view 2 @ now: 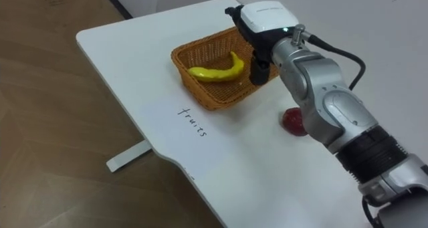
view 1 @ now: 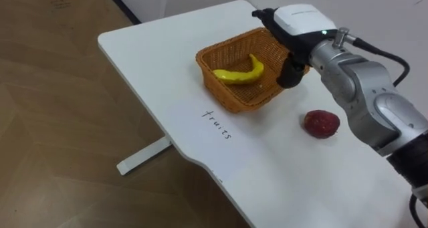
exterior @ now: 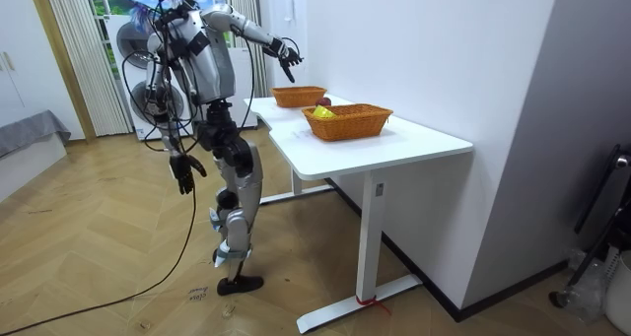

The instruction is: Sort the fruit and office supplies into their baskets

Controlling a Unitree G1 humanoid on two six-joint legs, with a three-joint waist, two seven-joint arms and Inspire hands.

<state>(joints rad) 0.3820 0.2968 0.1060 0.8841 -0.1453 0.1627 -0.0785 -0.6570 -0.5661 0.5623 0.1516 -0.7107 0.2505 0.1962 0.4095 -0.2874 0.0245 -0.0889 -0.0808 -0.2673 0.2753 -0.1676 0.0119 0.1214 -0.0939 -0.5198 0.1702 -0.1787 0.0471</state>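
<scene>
Banana (view 1: 239, 73) lies in wicker basket (view 1: 222, 94) on white table (view 1: 154, 67); red fruit (view 1: 322, 123) on table just right of basket. Right hand (view 1: 292, 69) over basket rim, fingers slack, empty. Left hand (exterior: 184, 172) hangs at side, relaxed.

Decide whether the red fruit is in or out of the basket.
Out. The red fruit lies on the white table beside the wicker basket, which holds a banana.

- The white table (view 1: 154, 61) stands on a wood floor, its top rounded at the corners.
- A wicker basket (view 1: 231, 95) sits on it toward the far edge.
- A red fruit (view 1: 322, 123) lies on the bare top, near the basket's right side, apart from it.
- A handwritten label (view 1: 217, 124) is just before the basket.
</scene>
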